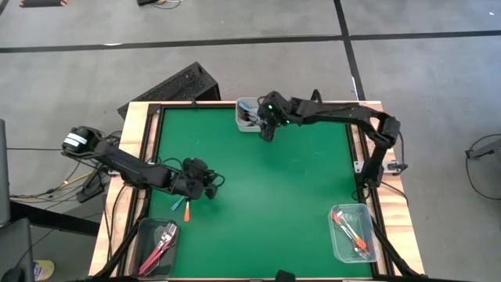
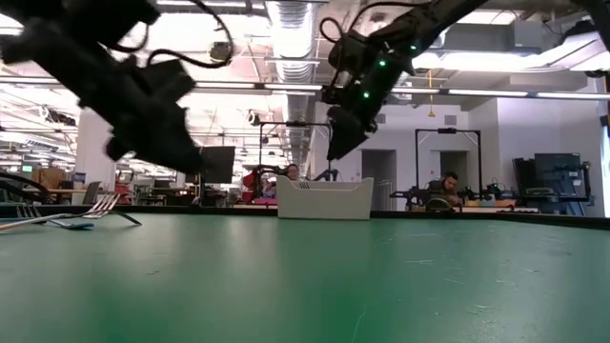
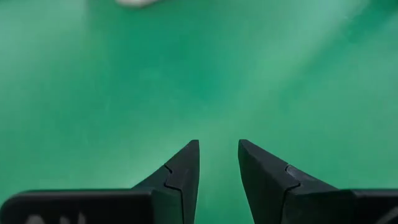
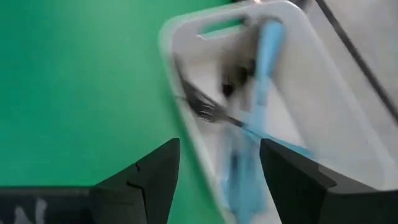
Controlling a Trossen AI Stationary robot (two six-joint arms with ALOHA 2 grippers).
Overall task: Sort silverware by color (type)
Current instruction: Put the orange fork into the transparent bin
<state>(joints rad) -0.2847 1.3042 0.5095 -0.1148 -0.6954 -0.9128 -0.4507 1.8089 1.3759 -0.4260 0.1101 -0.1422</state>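
Two forks lie flat on the green table just near of my left gripper (image 1: 197,182): a light blue-handled fork (image 1: 176,204) and an orange-handled fork (image 1: 188,210). In the low view these forks (image 2: 71,219) show at the left. My left gripper (image 3: 217,144) is open above bare table, with nothing between its fingers. My right gripper (image 1: 268,131) hovers open by the far container (image 1: 249,115), which holds blue-handled forks (image 4: 264,68). In the right wrist view my right gripper (image 4: 219,142) stands over that container's rim (image 4: 186,106).
A dark container at the near left corner (image 1: 159,247) holds pink-red forks. A clear one at the near right corner (image 1: 352,233) holds orange forks. A wooden frame (image 1: 149,133) borders the green mat. The mat's middle (image 1: 274,196) is bare. People sit in the room beyond the table.
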